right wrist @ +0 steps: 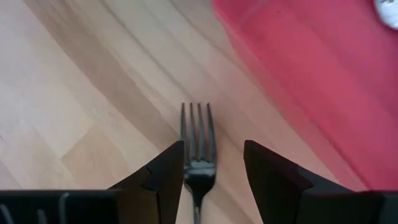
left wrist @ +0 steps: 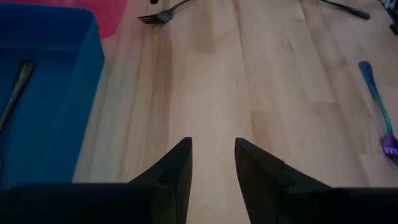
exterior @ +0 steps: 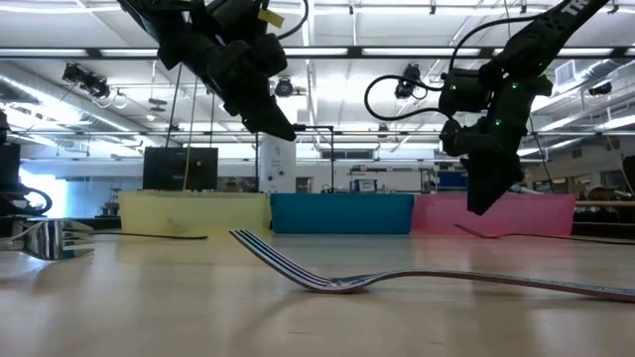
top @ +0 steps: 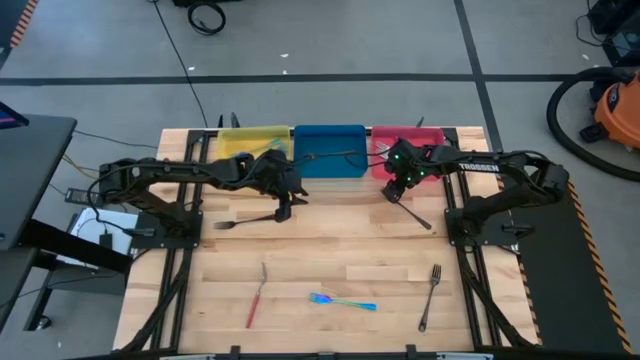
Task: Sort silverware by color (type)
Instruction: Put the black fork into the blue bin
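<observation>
A dark grey fork (top: 412, 210) lies flat on the wood just in front of the red tray (top: 435, 135). My right gripper (right wrist: 214, 152) hangs open above it, pointing steeply down, one finger on either side of the tines (right wrist: 198, 127), clear of the table in the low view (exterior: 484, 203). My left gripper (top: 285, 207) stands open over bare wood (left wrist: 212, 149) in front of the blue tray (top: 328, 135). It hangs to the right of the handle end of a second dark fork (top: 245, 221).
A yellow tray (top: 250, 135) stands left of the blue tray, which holds a dark utensil (left wrist: 15, 93). Nearer the front edge lie a red-handled fork (top: 255, 295), a blue-teal piece (top: 342, 300) and another dark fork (top: 430, 295).
</observation>
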{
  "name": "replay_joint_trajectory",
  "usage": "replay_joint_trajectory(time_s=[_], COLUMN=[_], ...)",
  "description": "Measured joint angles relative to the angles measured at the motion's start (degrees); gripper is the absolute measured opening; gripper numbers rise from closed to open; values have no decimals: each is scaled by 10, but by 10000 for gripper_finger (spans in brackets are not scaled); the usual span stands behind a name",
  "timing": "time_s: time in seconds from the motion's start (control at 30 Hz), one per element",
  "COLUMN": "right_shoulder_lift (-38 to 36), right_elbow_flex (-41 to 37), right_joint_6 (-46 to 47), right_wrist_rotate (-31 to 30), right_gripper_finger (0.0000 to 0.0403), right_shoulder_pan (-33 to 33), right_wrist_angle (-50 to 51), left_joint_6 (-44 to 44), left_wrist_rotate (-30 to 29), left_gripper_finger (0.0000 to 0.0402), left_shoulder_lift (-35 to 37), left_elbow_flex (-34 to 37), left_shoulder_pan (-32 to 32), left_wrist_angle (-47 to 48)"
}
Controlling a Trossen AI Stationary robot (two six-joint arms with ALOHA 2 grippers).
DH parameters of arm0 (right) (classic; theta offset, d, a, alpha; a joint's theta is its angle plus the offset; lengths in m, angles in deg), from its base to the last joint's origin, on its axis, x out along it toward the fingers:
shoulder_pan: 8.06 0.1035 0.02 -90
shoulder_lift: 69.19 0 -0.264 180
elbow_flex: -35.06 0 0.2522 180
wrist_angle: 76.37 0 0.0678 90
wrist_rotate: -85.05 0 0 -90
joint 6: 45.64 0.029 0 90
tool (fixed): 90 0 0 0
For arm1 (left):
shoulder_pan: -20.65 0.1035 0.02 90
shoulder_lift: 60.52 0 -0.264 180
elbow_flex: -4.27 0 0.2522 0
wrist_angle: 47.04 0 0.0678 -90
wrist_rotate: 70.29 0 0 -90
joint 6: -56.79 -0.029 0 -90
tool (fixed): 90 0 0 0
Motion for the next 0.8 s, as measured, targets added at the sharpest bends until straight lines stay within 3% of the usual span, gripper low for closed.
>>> replay_joint_trajectory(time_s=[0.27,0.8], right_shoulder_lift=[6,88], right_elbow_flex=[0,1], right_joint_6=[-12,-65], right_wrist_rotate=[-10,-23], right_gripper_finger=[175,177], right_shoulder_pan=[1,38], right_wrist_angle=[-13,-45], left_joint_6=[25,34], left_wrist_rotate=[0,-1], left_gripper_finger=[121,121], left_shoulder_lift=[0,0], left_elbow_flex=[0,0], left_shoulder_pan=[-7,-23], left_wrist_angle=[-5,-19])
